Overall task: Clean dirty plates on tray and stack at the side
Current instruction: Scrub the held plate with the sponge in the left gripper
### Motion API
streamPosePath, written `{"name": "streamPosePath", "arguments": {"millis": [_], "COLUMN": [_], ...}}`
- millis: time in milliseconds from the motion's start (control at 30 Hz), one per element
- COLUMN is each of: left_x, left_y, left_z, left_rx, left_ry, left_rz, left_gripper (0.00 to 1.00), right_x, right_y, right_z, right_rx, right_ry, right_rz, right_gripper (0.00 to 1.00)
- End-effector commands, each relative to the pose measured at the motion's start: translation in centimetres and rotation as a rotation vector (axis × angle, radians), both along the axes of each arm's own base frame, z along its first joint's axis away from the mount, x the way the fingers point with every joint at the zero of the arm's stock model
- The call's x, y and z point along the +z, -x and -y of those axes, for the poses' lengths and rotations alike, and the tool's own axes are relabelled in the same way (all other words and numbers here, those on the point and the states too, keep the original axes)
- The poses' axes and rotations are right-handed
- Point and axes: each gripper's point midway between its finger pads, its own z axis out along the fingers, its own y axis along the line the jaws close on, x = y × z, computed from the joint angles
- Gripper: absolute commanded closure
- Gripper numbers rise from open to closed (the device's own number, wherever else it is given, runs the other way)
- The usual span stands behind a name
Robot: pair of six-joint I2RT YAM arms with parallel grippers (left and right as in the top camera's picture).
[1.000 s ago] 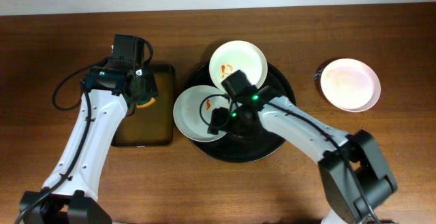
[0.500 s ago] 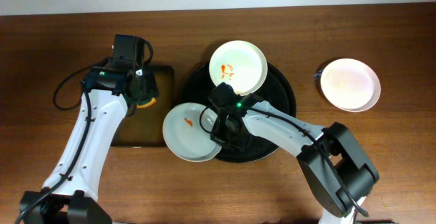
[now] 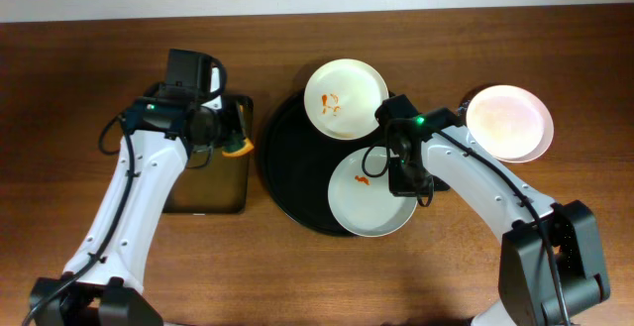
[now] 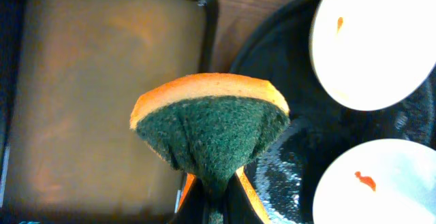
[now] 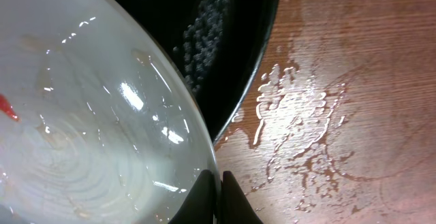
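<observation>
The round black tray point(image 3: 293, 165) lies mid-table. On its far rim rests a white plate point(image 3: 345, 98) with orange smears. A pale blue plate point(image 3: 365, 195), marked with a small red smear, overhangs the tray's front right. My right gripper point(image 3: 407, 183) is shut on that plate's right rim; in the right wrist view the rim point(image 5: 197, 135) runs between the closed fingers point(image 5: 204, 200). A pale pink plate point(image 3: 509, 121) sits on the table at the right. My left gripper point(image 3: 230, 144) is shut on an orange and green sponge point(image 4: 211, 125) over the gap between the two trays.
A rectangular dark tray point(image 3: 203, 182) with brownish liquid point(image 4: 102, 81) lies left of the round tray. Water is splashed on the wood point(image 5: 300, 115) by the round tray's edge. A small dark thing point(image 3: 463, 113) peeks out beside the pink plate.
My right gripper closed on the pale blue plate and carried it from the tray's left side to its front right. My left gripper shifted slightly right with the sponge.
</observation>
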Motion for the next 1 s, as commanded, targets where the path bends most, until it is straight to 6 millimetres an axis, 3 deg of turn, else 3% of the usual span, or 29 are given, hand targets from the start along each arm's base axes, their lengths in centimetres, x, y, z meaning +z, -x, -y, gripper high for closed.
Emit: {"name": "streamPosePath", "arguments": {"millis": [0, 67, 133, 267, 600, 733, 800, 967], "left_x": [1.0, -0.1, -1.3, -2.6, -7.5, -9.7, -11.8, -13.8], "left_y": [0.2, 0.3, 0.7, 1.6, 4.6, 5.5, 7.2, 8.8], "left_z": [4.0, 6.9, 10.9, 16.1, 20.4, 21.9, 23.4, 25.1], "left_rx": [-0.109, -0.179, -0.276, -0.41, -0.452, -0.471, -0.51, -0.549], "left_ry": [0.043, 0.047, 0.116, 0.278, 0.297, 0.288, 0.274, 0.27], "left_rz": [0.039, 0.031, 0.008, -0.039, -0.21, -0.255, -0.311, -0.355], "left_gripper": [1.0, 1.0, 1.0, 1.0, 1.0, 1.0, 1.0, 1.0], "right_x": [0.5, 0.3, 0.0, 0.0, 0.2, 0.2, 0.2, 0.2], "right_y": [-0.4, -0.4, -0.4, -0.2, -0.7, -0.7, -0.9, -1.0], "right_z": [1.5, 1.6, 0.3, -1.4, -4.3, -4.3, -4.3, -4.4], "right_rx": [0.001, -0.038, -0.051, -0.046, -0.19, -0.19, -0.188, -0.187], "right_ry": [0.065, 0.003, -0.106, -0.206, -0.368, -0.365, -0.369, -0.37], "right_rz": [0.03, 0.014, -0.01, -0.027, -0.027, -0.023, -0.016, -0.013], "right_gripper": [0.96, 0.96, 0.96, 0.96, 0.96, 0.96, 0.96, 0.96]}}
